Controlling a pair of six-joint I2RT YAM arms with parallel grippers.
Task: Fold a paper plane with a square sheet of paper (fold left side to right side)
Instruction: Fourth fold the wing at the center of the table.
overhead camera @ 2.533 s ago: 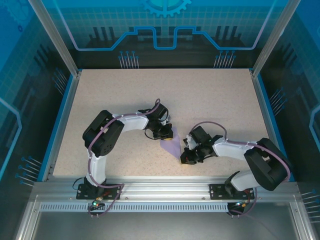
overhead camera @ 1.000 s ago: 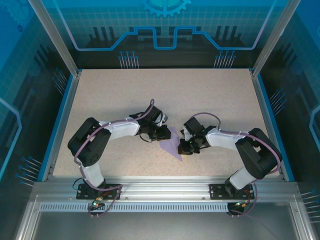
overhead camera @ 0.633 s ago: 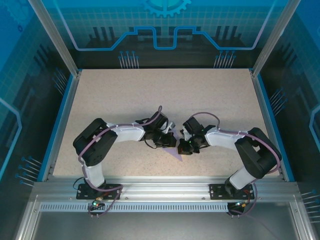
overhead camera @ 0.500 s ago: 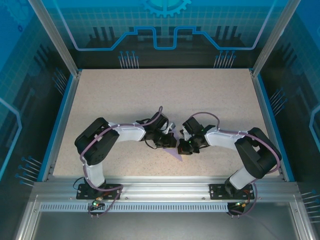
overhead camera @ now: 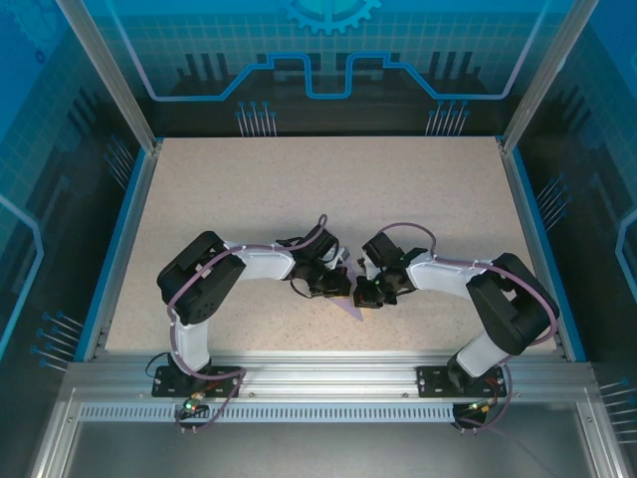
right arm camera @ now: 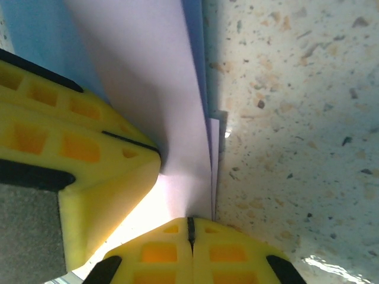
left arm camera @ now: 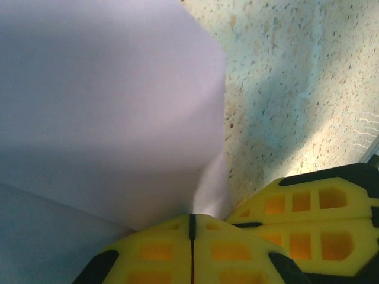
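Top external view: we find the left gripper (overhead camera: 336, 283) newly drawn in and clenched on the sheet of paper (overhead camera: 348, 307). The right gripper (overhead camera: 364, 292) pinches the sheet's opposite edge. Bare desk (overhead camera: 299, 189) surrounds the sheet on every side.

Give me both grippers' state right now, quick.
Left gripper: closed, pinching the purple paper.
Right gripper: closed, pinching the same paper.
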